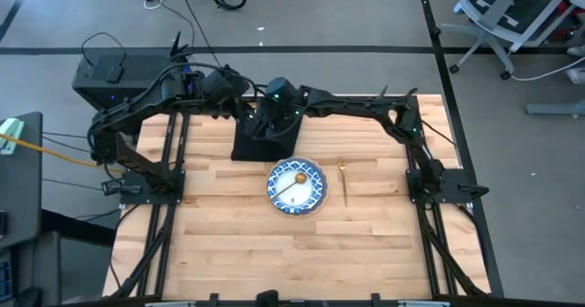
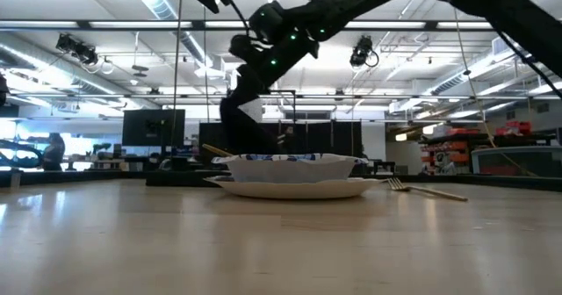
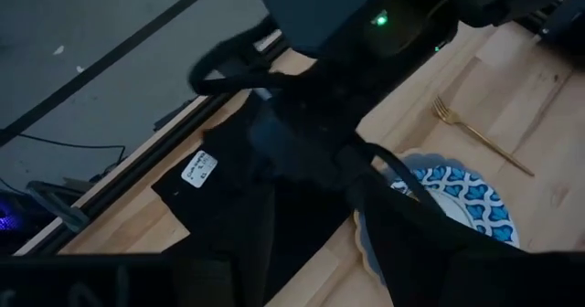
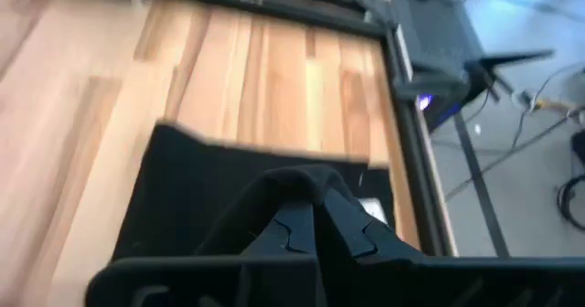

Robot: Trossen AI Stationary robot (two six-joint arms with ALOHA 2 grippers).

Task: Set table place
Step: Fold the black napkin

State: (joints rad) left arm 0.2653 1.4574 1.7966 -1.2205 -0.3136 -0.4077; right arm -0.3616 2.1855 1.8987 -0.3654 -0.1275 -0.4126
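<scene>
The black napkin (image 1: 265, 141) lies at the table's far middle, drawn up into a peak under my right gripper (image 1: 274, 115), which is shut on it. In front of it stands the blue-grey plate (image 2: 290, 188) with the blue-and-white patterned dish (image 1: 295, 186) on top. The gold spoon (image 1: 292, 185) lies in the dish. To the plate's right, the gold fork (image 1: 345, 181) lies flat on the wood. My left gripper (image 1: 233, 92) hangs open above the table's far edge, over the left part of the napkin, touching nothing. My right gripper pinches a raised fold of the napkin (image 4: 302, 186) between its two fingers, slanting down from the table's right side. The cloth tents up to the fingers (image 2: 255, 67) and hangs below them. Its lower part (image 4: 210, 206) rests spread on the table.
A white label (image 3: 199, 168) shows on the napkin's far part. Black rails (image 1: 430, 174) and both arm bases flank the table. Bare wood (image 1: 292, 252) stretches from the plate to the near edge and also lies left of the plate.
</scene>
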